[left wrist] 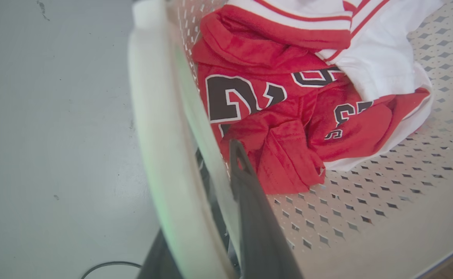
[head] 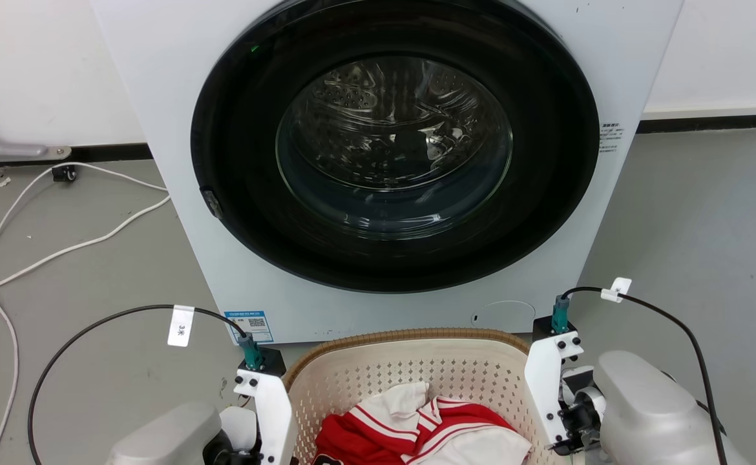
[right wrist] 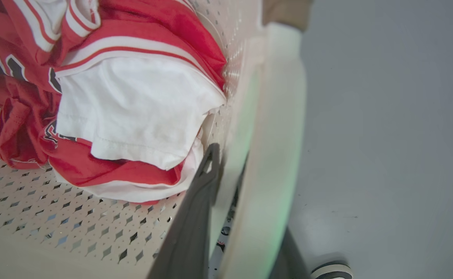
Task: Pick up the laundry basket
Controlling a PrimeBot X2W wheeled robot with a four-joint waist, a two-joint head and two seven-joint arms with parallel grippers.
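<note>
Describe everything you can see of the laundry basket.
The laundry basket is cream-white plastic, rounded-rectangular, its walls and floor perforated with small diamond holes, topped by a brown woven-look rim with white side handles. It is upright in front of the washing machine, holding a crumpled red and white jersey. The left gripper and right gripper each clamp a side, one finger inside the wall, one outside by the handle.

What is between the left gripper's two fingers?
The laundry basket's white side: the left wrist view shows one dark finger inside the basket, the other outside.
</note>
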